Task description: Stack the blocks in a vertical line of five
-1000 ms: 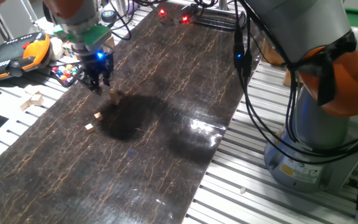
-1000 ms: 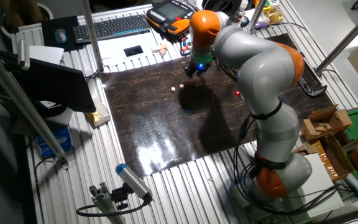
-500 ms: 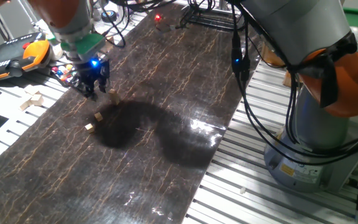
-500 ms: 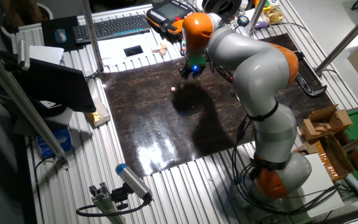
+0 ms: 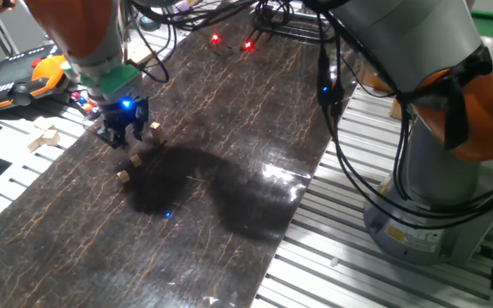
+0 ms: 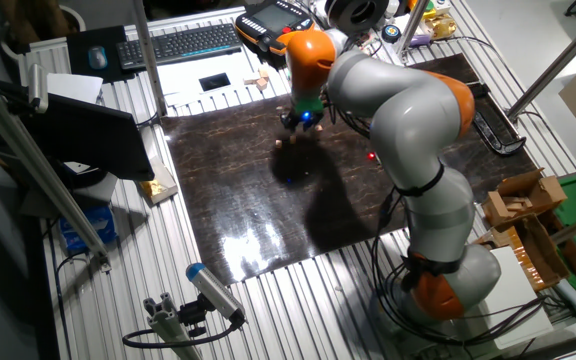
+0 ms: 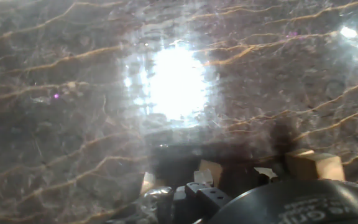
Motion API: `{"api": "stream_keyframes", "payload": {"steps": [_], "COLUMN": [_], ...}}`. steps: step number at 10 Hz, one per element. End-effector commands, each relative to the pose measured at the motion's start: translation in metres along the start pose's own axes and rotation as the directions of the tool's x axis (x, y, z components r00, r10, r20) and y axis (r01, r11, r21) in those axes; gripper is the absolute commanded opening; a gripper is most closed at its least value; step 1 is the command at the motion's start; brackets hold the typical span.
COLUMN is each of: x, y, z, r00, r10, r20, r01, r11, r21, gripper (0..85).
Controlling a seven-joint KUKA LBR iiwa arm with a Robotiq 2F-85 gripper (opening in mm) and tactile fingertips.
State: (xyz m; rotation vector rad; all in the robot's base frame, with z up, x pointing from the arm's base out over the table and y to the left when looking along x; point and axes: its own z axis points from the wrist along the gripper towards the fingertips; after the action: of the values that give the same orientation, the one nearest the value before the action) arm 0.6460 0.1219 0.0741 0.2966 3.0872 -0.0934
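Small tan wooden blocks lie on the dark marbled table top. In one fixed view a block [image 5: 155,129] sits just right of my gripper [image 5: 122,139], and two single blocks [image 5: 135,160] [image 5: 123,176] lie just in front of it. The gripper hangs low over the board with its fingers pointing down; their spacing is too dark to read. The other fixed view shows the gripper [image 6: 301,122] beside one block [image 6: 279,142]. The hand view shows three blocks [image 7: 314,165] [image 7: 210,172] [image 7: 146,183] near the bottom edge, just ahead of the dark fingers [image 7: 186,194].
An orange teach pendant [image 5: 17,77] and larger pale wooden blocks [image 5: 44,137] lie off the board's left edge on the slatted bench. Cables and red lights [image 5: 216,38] sit at the far end. The arm's base [image 5: 439,184] stands at the right. A keyboard [image 6: 182,42] lies behind.
The gripper has moved left and toward the camera, still beside the far block. The blocks have not moved.
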Motion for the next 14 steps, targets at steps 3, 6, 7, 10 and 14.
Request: {"api": "stream_keyframes", "payload": {"steps": [3, 6, 7, 10, 14], "x": [0.000, -0.001, -0.001, 0.006, 0.008], "y": [0.004, 0.007, 0.006, 0.007, 0.007], "z": [0.012, 0.021, 0.023, 0.031, 0.036], "r00": [1.000, 0.999, 0.998, 0.989, 0.981], "r10": [0.028, 0.047, 0.056, 0.143, 0.188], "r20": [-0.002, -0.006, -0.009, -0.024, -0.037], "r01": [-0.028, -0.047, -0.056, -0.143, -0.189], "r11": [1.000, 0.999, 0.998, 0.990, 0.982], "r21": [-0.007, -0.010, -0.010, -0.017, -0.027], "gripper": [40.3, 41.7, 42.0, 42.7, 42.3]}}
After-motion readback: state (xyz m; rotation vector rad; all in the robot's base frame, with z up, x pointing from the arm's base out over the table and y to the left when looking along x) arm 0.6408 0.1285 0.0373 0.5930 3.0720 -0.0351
